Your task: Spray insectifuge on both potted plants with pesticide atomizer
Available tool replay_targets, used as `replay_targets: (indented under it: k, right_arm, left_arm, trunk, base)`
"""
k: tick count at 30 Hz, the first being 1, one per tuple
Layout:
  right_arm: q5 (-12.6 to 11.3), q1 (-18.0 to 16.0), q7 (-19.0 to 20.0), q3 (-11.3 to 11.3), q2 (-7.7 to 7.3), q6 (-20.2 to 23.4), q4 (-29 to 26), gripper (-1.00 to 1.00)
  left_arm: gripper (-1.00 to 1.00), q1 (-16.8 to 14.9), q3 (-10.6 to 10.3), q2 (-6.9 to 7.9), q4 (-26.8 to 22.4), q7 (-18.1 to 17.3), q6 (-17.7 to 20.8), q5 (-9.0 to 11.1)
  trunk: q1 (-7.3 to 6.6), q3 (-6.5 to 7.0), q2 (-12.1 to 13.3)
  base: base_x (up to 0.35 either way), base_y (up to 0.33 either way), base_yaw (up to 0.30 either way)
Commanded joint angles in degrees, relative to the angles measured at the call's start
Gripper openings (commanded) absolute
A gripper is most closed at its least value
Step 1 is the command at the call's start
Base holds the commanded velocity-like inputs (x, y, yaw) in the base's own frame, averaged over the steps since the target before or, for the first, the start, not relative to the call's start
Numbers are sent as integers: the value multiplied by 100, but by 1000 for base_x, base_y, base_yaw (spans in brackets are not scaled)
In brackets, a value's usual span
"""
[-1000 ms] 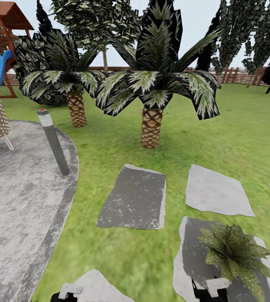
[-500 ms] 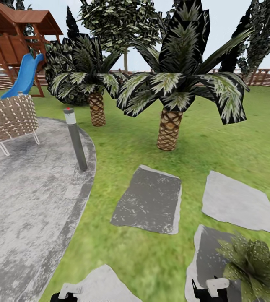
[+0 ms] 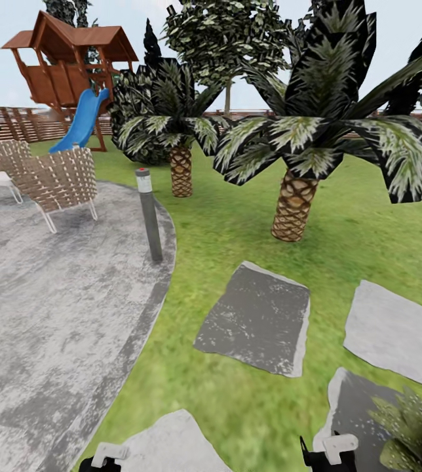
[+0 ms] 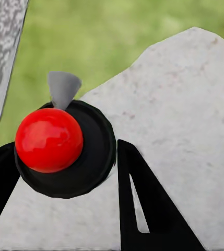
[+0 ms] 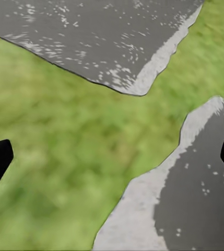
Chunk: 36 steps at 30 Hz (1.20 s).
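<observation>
Head view: two scaly-trunked palms (image 3: 295, 206) stand on the lawn (image 3: 237, 223), a grey bollard (image 3: 149, 216) at the rim of the round paved patio (image 3: 40, 314), woven chairs (image 3: 60, 180) and a playhouse with a blue slide (image 3: 78, 121) by the fence (image 3: 21, 121). Grey stepping stones (image 3: 257, 321) lie ahead. One potted plant (image 3: 415, 432), a speckled green rosette, sits on a stone just beside the right pincer (image 3: 329, 452). Right pincer (image 5: 112, 162) fingers stand wide apart over grass and stone. Left pincer (image 4: 65, 172) is clamped on the pesticide atomizer (image 4: 65, 146), its red knob and dark round body between black fingers (image 4: 143, 204).
</observation>
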Motion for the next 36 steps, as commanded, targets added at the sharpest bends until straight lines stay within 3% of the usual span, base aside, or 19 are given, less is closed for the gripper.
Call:
replay_targets:
  k: [1,11,36]
  right_arm:
    - [62,-2,-38,-26,-1,-15,5,100]
    - [59,-2,-44,-26,6,-15,5,100]
    - [60,-2,-44,-26,8,-15,5,100]
  left_arm:
    - [-100,-5,2,1,6,1,-24,-57]
    - [-100,-5,2,1,5,1,-24,-57]
    - [-100,-5,2,1,6,1,-24,-57]
  trunk:
    - [-1,-1,-2]
    - [-1,4,-2]
    - [-1,4,-2]
  base:
    - [-76,0,277]
    - [-148,-110,279]
    - [-3,-11,279]
